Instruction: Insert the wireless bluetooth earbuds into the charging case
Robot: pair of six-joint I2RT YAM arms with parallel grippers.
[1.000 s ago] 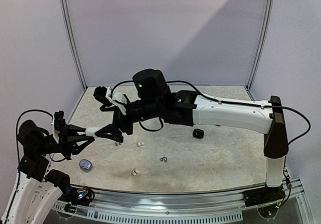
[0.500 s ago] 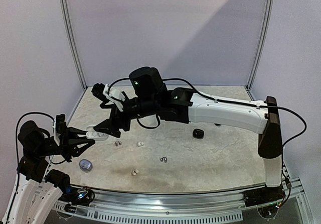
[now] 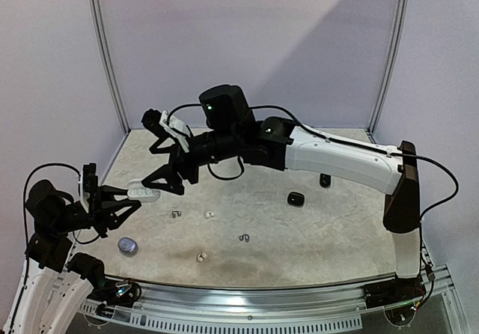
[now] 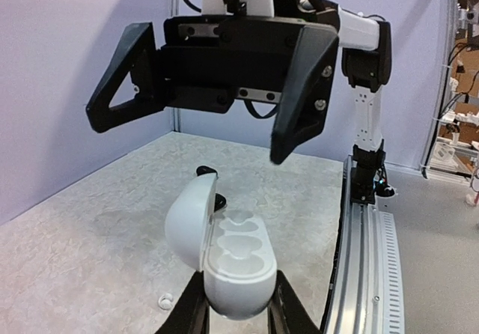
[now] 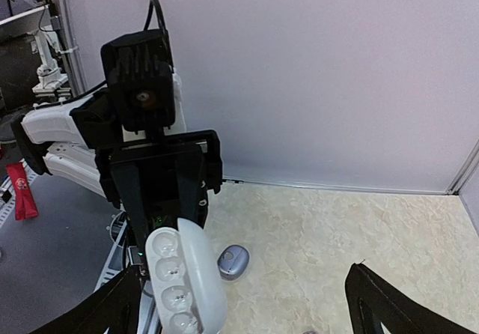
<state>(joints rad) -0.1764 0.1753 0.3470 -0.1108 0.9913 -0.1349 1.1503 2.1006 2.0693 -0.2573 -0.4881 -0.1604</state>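
Note:
An open white charging case (image 4: 238,263) stands gripped by its base in my left gripper (image 4: 236,315), lid (image 4: 185,213) swung to the left, wells bare. From above, the case (image 3: 144,192) sits at the tip of the left gripper (image 3: 135,198). My right gripper (image 3: 163,186) hangs open just above and behind it; its black fingers (image 4: 303,87) spread wide over the case, touching nothing. In the right wrist view the case (image 5: 183,285) lies below the right gripper (image 5: 251,315). Earbuds lie loose on the table: silvery (image 3: 177,214) and white (image 3: 209,215).
A grey-blue pebble-like case (image 3: 128,246) lies shut near the left front of the table, also seen in the right wrist (image 5: 233,261) view. Two black cases lie further right. A white bud (image 4: 165,299) rests beside the left fingers. Walls close the table's back and sides.
My right gripper has lifted up and back off the case, staying open. The left gripper still holds the case and has shifted only slightly.

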